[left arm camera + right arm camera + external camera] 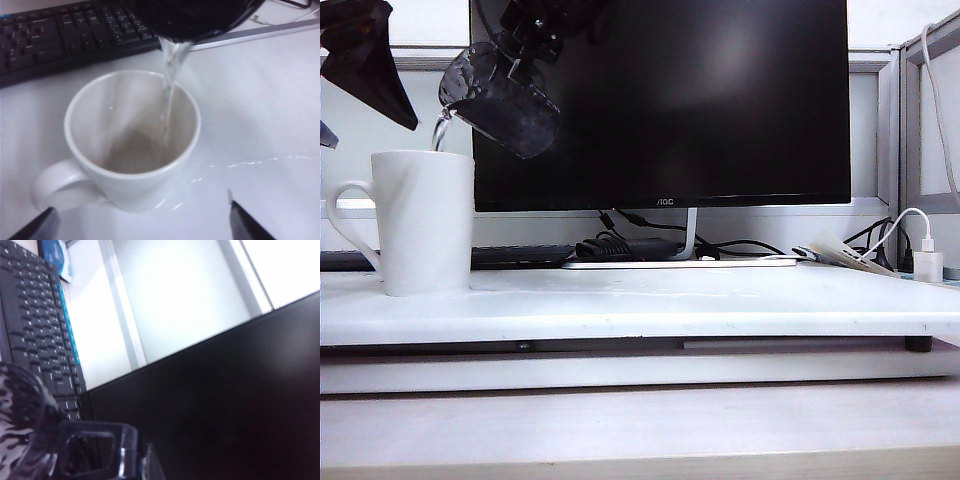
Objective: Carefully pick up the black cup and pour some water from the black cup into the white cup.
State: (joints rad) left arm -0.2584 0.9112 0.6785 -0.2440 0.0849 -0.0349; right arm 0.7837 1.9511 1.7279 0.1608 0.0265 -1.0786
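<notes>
My right gripper (525,45), reaching across to the upper left of the exterior view, pinches the black cup (500,98), tilted mouth-down above the white cup (423,222). A thin stream of water (170,80) falls from its lip into the white cup, which stands upright on the table (720,300), handle outward. My left gripper (140,220) hovers beside the white cup, fingers (247,225) spread wide, holding nothing. The monitor (660,100) reads "AOC". A keyboard (60,35) lies behind.
</notes>
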